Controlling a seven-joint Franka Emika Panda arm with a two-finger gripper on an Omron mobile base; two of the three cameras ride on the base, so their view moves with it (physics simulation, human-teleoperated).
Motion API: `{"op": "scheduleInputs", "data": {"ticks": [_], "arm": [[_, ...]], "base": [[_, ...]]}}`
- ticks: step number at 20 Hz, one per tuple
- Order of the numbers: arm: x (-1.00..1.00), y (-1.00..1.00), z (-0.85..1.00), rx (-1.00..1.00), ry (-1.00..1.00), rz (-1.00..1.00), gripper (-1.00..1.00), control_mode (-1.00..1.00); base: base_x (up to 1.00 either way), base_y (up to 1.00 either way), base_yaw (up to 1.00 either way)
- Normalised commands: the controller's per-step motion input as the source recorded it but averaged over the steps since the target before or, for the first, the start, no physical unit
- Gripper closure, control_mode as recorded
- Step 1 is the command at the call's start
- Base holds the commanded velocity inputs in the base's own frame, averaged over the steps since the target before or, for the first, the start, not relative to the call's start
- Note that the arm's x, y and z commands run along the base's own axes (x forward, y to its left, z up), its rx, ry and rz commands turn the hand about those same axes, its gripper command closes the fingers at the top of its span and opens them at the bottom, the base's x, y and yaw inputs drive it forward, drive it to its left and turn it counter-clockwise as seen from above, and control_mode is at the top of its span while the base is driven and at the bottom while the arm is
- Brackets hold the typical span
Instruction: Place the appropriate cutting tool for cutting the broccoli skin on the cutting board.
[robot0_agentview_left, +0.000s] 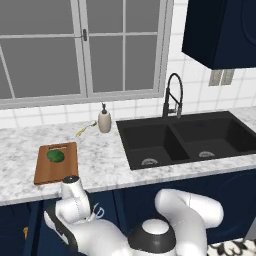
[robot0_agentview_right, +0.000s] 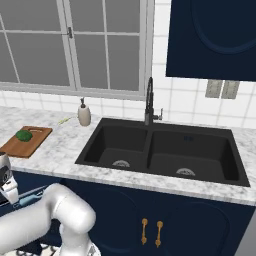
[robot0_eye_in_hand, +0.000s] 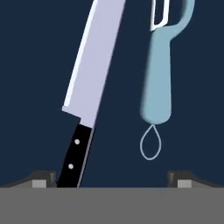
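On the marble table lay the cutting board with the broccoli, while below, in dark blue drawer, the knife, stiff, probably light, best gripped at black handle, beside the peeler, under the empty wide-open claw.

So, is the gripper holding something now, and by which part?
Nothing is held. The gripper is open, its fingertips apart above the knife, whose black handle lies near one fingertip, ungripped. The blue peeler lies beside it.
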Motion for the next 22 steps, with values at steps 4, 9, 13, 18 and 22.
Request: {"op": "scheduleInputs", "data": {"ticks": [4, 9, 13, 18, 22], "arm": [[0.0, 0.25, -0.24, -0.04, 0.1, -0.09, -1.0, -1.0], [-0.01, 0.26, -0.3, -0.06, -0.01, -0.05, -1.0, -1.0], [0.0, 0.31, -0.36, -0.09, -0.1, -0.07, -1.0, -1.0], [0.0, 0.13, -0.27, -0.05, -0.11, -0.05, -1.0, -1.0], [-0.04, 0.02, -0.3, -0.03, -0.02, -0.04, -1.0, -1.0]], "base": [[0.0, 0.0, 0.0], [0.0, 0.0, 0.0], [0.0, 0.0, 0.0], [0.0, 0.0, 0.0], [0.0, 0.0, 0.0]]}}
